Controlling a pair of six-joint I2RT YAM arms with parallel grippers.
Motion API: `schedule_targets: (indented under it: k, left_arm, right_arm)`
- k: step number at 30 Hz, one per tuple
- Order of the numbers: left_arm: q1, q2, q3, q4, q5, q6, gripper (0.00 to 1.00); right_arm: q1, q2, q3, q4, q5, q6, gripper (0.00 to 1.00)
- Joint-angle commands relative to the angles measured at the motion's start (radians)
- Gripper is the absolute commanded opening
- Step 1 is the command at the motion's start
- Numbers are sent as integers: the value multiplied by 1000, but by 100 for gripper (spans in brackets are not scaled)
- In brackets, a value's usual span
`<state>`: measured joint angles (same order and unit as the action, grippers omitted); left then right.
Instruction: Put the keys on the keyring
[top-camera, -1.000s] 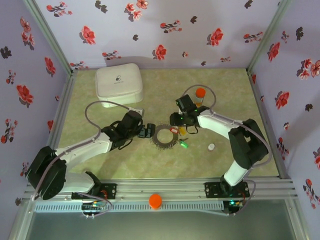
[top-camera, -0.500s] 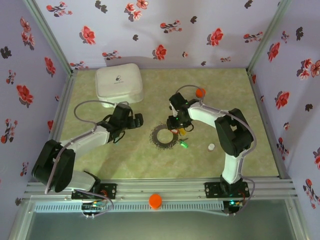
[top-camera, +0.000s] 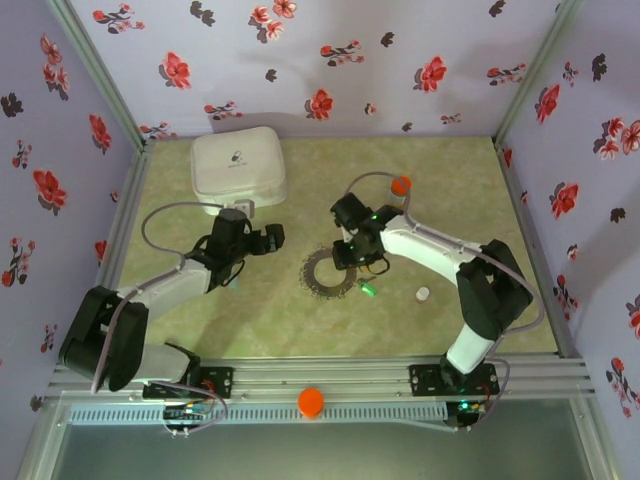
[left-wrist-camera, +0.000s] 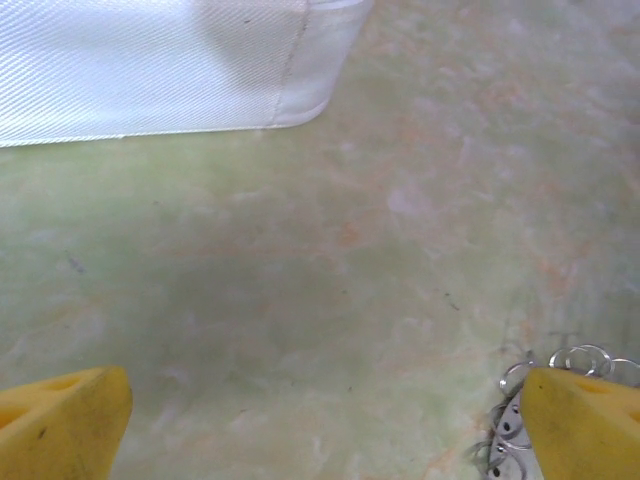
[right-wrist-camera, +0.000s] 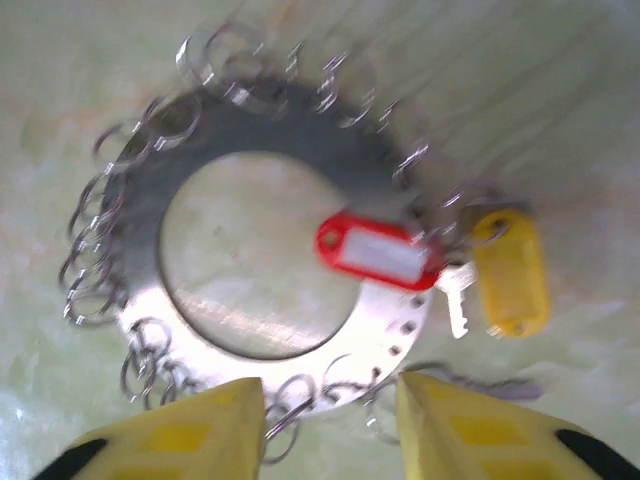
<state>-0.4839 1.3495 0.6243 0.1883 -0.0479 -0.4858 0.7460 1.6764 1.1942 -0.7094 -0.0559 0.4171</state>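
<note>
I count one ring (top-camera: 328, 272), lying flat mid-bench (top-camera: 200, 320), and three tagged keys: a red key (right-wrist-camera: 378, 250), a yellow key (right-wrist-camera: 510, 272) and a green key (top-camera: 368, 290). There is also one white cap (top-camera: 423, 294), one orange-capped bottle (top-camera: 400, 187), one white case (top-camera: 238, 168), and my two arms.

From above, my right jaws hang over the ring's far-right edge, and the red and yellow keys are hidden beneath them. The green key lies loose just off the ring's near-right side, with the cap further right. My right wrist view adds detail: the ring is a flat band edged with many little split rings. The red key lies across the band and the yellow key just outside it, with a small silver blade between them. Whether either is hooked on I cannot tell. My right fingertips (right-wrist-camera: 190, 430) stand apart with part of the band's edge in the gap, clamped on nothing.

My left jaws are wide apart over bare bench, left of the ring. That wrist view shows yellow fingertips (left-wrist-camera: 60, 420), the case's corner beyond, and a few split rings beside the right tip.

The bench is mottled green and tan; the walls are lilac with red and dark flowers, with metal posts in the corners
</note>
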Motion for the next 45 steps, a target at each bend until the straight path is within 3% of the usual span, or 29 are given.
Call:
schedule_targets:
  k: [1, 2, 6, 11, 21, 28, 45]
  left_arm:
    - [-11, -5, -52, 130, 40, -19, 100]
    - [-16, 1, -60, 144, 42, -26, 100]
    - [-31, 8, -83, 172, 48, -36, 100]
    - [-33, -30, -95, 156, 37, -31, 100]
    - [-44, -56, -98, 135, 29, -26, 100]
    - [-56, -28, -64, 118, 29, -15, 100]
    - [-105, 12, 5, 107, -23, -8, 100]
  right_arm:
    - [49, -13, -54, -93, 66, 189, 27]
    - [52, -20, -74, -85, 70, 256, 24]
    - [71, -52, -138, -25, 142, 547, 35]
    - [120, -61, -181, 86, 168, 716, 40]
    - [145, 9, -149, 124, 165, 708, 40]
    - [147, 40, -158, 131, 169, 690, 31]
    - [149, 29, -209, 96, 165, 658, 20]
